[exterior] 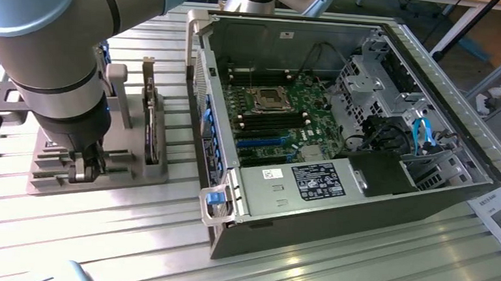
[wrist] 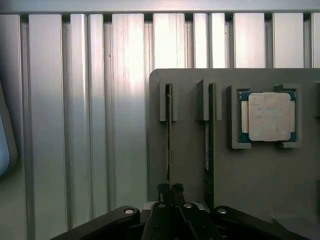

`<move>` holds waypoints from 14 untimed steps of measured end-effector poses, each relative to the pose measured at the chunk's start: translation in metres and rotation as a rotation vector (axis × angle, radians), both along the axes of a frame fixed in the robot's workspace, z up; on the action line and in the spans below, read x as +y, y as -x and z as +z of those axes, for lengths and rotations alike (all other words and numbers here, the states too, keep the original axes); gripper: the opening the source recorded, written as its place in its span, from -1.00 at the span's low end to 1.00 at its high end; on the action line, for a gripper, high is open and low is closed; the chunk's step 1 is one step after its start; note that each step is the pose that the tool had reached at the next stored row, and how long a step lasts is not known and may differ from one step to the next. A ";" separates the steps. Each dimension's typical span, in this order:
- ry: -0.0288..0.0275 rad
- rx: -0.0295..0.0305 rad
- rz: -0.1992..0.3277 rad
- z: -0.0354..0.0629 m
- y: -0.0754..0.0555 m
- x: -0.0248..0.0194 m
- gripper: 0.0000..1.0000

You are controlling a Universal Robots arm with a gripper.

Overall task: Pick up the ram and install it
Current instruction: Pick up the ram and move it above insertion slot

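Note:
The ram [wrist: 169, 135] is a thin green stick standing on edge in a slot of the grey holder [wrist: 190, 85]. My gripper [wrist: 169, 189] is shut on its middle, with both fingers pressed against its sides. A second stick of the same kind [wrist: 210, 145] stands in the neighbouring slot, untouched. In the exterior view the gripper [exterior: 85, 168] reaches down into the holder [exterior: 48, 164] at that view's left, and the stick shows on both sides of the fingers.
A square silver processor [wrist: 269, 116] lies in a pocket of the holder. A dark card [exterior: 151, 128] stands on edge beside the gripper. The open computer case [exterior: 316, 206] lies to the exterior view's right, motherboard [exterior: 278, 113] exposed. The table [exterior: 96, 235] is ribbed aluminium.

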State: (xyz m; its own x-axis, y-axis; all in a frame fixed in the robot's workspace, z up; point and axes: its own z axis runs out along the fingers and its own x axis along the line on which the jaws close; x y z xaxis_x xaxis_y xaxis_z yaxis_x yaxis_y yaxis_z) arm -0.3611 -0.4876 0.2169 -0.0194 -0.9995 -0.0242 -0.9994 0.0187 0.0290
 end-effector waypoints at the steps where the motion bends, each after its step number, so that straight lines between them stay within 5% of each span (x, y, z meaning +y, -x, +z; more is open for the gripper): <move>1: -0.0001 0.0000 0.000 0.0024 0.000 0.0000 -0.76; 14: -0.0002 -0.0001 0.000 0.0274 0.000 0.0000 -0.76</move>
State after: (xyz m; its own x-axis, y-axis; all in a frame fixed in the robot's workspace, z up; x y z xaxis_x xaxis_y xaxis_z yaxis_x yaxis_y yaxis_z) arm -0.3611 -0.4876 0.2443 -0.0194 -0.9995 -0.0244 -0.9994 0.0187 0.0289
